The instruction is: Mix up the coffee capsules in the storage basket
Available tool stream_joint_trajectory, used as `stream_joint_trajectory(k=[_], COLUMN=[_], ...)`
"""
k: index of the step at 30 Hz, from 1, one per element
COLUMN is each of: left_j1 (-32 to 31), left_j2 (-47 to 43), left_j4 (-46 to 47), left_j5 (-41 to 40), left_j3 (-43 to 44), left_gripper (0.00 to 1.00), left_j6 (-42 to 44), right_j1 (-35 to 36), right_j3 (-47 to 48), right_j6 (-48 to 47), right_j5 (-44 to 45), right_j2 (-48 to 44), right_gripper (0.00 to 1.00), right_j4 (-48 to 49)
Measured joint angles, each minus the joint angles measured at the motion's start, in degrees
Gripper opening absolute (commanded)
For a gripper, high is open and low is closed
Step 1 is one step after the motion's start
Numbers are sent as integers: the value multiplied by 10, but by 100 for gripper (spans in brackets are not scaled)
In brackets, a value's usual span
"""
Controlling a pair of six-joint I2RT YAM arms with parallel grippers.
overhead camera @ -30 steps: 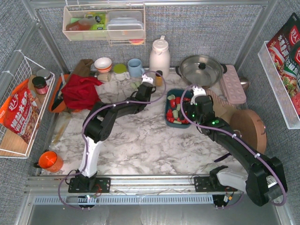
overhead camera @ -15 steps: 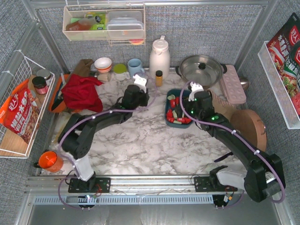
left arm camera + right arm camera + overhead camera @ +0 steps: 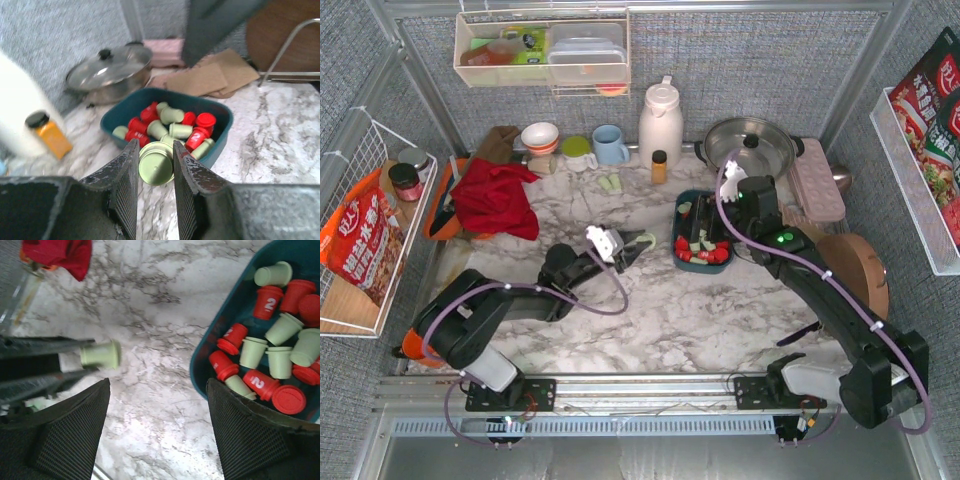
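Note:
The dark teal storage basket [image 3: 680, 215] sits right of the table's middle and holds several red and mint green coffee capsules [image 3: 698, 243]. My left gripper [image 3: 640, 240] is just left of the basket, shut on one mint green capsule [image 3: 156, 165] gripped by its sides. In the left wrist view the basket [image 3: 220, 131] lies straight ahead. My right gripper [image 3: 728, 210] hovers open and empty above the basket. In the right wrist view its fingers [image 3: 75, 425] frame the marble, the basket [image 3: 200, 370] and the held capsule [image 3: 100, 354]. Two green capsules [image 3: 610, 183] lie loose at the back.
A small amber bottle [image 3: 659, 166], a white jug [image 3: 660, 120] and a lidded pot [image 3: 750, 148] stand behind the basket. A red cloth [image 3: 495, 195] lies at the left, a pink tray [image 3: 817, 178] and a round wooden board [image 3: 855, 275] at the right. An orange mug [image 3: 425, 345] sits at the front left.
My left arm has drawn back from the far side near the amber bottle toward the table's middle, with the green capsule in it. My right gripper has shifted slightly back over the basket.

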Motion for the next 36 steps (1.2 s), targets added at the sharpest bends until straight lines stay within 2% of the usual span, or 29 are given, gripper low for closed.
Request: stream_joint_trajectory(k=[4,10,15,25,34,36], left_j1=[-18,-35,-38,-49,-52,-54], left_j2=[27,29,32,35,37,38], left_j4=[104,165,173,177,178,178], left_j5=[52,74,75,80,74,74], left_j3=[-17,-10,-10,-7,-7,-7], left_gripper=[26,26,26,26,26,26], left_j6=[46,96,109,112,112,111], right_j1=[0,4,15,29,43,44], right_j3=[8,6,-15,-27,-29,-29], right_j6=[23,50,68,90,97,97], right_j5=[-37,-108,-147,-164,-174,-174], right_j2=[-6,-2,-4,13,30,33], right_gripper=[82,83,82,78,66,58], right_j4=[8,26,65,98,106,106])
